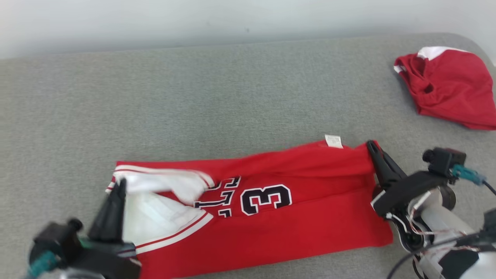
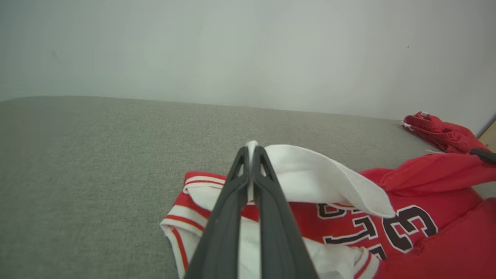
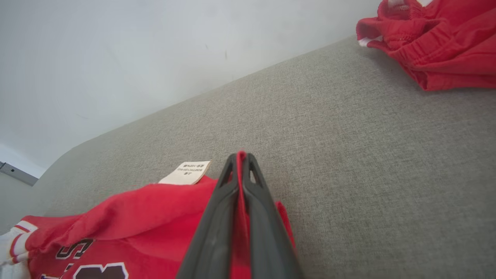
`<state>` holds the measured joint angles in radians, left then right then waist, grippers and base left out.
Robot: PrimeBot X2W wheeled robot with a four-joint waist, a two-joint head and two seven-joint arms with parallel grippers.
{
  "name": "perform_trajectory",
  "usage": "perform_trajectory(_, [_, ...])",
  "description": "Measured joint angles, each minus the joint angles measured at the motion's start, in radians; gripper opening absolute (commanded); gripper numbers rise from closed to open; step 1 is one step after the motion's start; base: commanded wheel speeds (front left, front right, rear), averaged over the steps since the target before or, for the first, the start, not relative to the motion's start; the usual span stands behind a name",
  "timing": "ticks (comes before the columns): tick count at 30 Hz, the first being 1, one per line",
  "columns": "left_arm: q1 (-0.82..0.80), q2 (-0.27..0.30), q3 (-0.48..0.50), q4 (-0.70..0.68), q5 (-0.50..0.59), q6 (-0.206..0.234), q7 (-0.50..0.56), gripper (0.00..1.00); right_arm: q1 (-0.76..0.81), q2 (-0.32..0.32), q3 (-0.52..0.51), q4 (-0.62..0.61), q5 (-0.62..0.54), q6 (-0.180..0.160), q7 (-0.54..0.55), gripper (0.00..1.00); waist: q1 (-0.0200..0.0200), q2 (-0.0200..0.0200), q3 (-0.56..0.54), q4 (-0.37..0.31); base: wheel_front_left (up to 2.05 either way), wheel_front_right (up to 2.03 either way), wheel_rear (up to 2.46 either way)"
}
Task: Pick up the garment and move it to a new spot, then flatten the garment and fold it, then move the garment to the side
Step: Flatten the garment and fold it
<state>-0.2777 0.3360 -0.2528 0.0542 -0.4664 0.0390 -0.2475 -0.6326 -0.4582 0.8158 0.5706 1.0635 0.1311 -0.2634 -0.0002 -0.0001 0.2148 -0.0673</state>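
Head view: the grey surface (image 1: 232,85) carries the red jersey (image 1: 294,224), showing a 3, at six o'clock; another red garment (image 1: 449,91) lies at two o'clock. The left gripper (image 1: 122,183) pinches the jersey's white lining, the right gripper (image 1: 372,144) its red hem, beside a white label (image 1: 333,140) with unreadable print.

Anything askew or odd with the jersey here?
The red jersey lies rumpled: its white inside is flipped out at the end pinched by the left gripper, and a care tag sticks out beside the right gripper.
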Motion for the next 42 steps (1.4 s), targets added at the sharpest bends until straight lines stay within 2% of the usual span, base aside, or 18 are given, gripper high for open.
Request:
perform_trajectory(6, [0.11,-0.057,0.008,-0.032,-0.012,0.024,-0.01,0.0,0.091,-0.025,-0.041,-0.074,0.002,0.0,0.0,0.0,0.0,0.0,-0.021,0.028,0.0,0.0,0.0])
perform_trajectory(16, [0.208,-0.134,0.045,-0.019,-0.01,0.005,-0.013,0.0,0.171,-0.04,-0.056,-0.078,-0.017,0.0,0.0,0.0,0.0001,0.0,-0.06,0.041,0.0,0.0,0.0])
perform_trajectory(17, [0.214,-0.14,0.048,-0.011,-0.004,-0.001,-0.013,0.0,0.174,-0.039,-0.059,-0.073,-0.017,0.0,0.0,0.27,0.0001,0.0,-0.063,0.043,0.0,0.0,0.0])
perform_trajectory(18, [0.218,-0.146,0.05,0.001,0.001,-0.003,-0.013,0.0,0.174,-0.039,-0.063,-0.069,-0.019,0.0,0.0,0.41,0.0001,0.0,-0.066,0.044,0.0,0.0,0.0])
perform_trajectory(19, [0.22,-0.153,0.053,0.008,0.004,-0.01,-0.013,0.0,0.174,-0.038,-0.068,-0.067,-0.025,0.0,0.0,0.79,0.0001,0.0,-0.068,0.045,0.0,0.0,0.0])
perform_trajectory(20, [0.221,-0.16,0.059,0.013,0.005,-0.012,-0.013,0.0,0.175,-0.035,-0.077,-0.068,-0.028,0.0,0.0,1.0,0.0001,0.0,-0.071,0.046,0.0,0.0,0.0])
perform_trajectory(21, [0.221,-0.164,0.068,0.02,0.015,-0.012,-0.013,0.19,0.178,-0.033,-0.088,-0.07,-0.028,0.0,0.0,1.0,0.0001,0.0,-0.073,0.047,0.0,0.0,0.0])
perform_trajectory(23, [0.225,-0.165,0.077,0.035,0.038,-0.012,-0.013,0.4,0.19,-0.03,-0.107,-0.074,-0.036,0.0,0.0,1.0,0.0001,0.0,-0.078,0.05,0.0,0.0,0.0])
perform_trajectory(24, [0.231,-0.168,0.083,0.039,0.046,-0.012,-0.013,0.73,0.199,-0.03,-0.117,-0.078,-0.039,0.0,0.0,1.0,0.0002,0.0,-0.08,0.051,0.0,0.0,0.0])
perform_trajectory(25, [0.237,-0.172,0.087,0.042,0.059,-0.012,-0.013,1.0,0.209,-0.029,-0.13,-0.084,-0.042,0.0,0.0,1.0,0.0002,0.0,-0.083,0.053,0.0,0.0,0.0])
perform_trajectory(33, [0.276,-0.226,0.137,0.026,0.093,-0.029,-0.013,1.0,0.288,-0.015,-0.212,-0.125,-0.081,0.0,0.0,1.0,0.0001,0.0,-0.114,0.067,0.0,0.0,0.0])
perform_trajectory(42, [0.301,-0.263,0.184,-0.009,0.143,-0.044,-0.014,1.0,0.302,0.003,-0.216,-0.037,-0.115,0.0,0.0,1.0,0.0001,0.0,-0.152,0.091,0.0,0.0,0.0])
